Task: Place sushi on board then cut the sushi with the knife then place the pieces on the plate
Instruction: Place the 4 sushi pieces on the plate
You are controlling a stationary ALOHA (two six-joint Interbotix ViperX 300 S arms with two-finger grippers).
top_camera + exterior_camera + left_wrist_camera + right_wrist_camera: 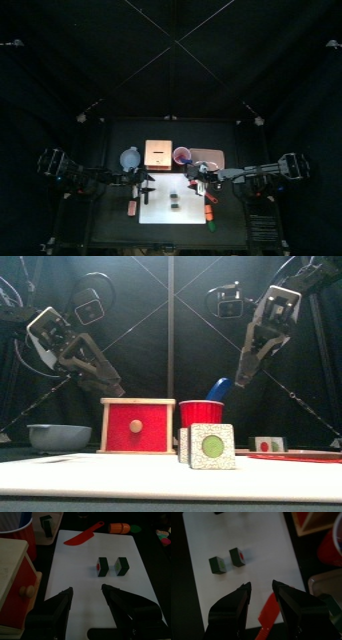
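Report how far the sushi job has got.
Done: sushi cut, two pieces apart on the white board; two more pieces seem on the pink plate. In hand: nothing; left gripper and right gripper open, red knife lying on board. Left: plate those two.

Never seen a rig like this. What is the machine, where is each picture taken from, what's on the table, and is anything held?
A robot with two black arms, each ending in a two-jaw gripper. One picture looks down from above, one level from the table's front edge, two from cameras on the wrists. On the white cutting board lie two dark green toy sushi pieces, with a red toy knife at its right end. Behind stand a blue-grey bowl, a pale wooden box with a red drawer front, a red cup holding a blue toy knife, and a flat pink tray. The left gripper and right gripper are open, holding nothing.
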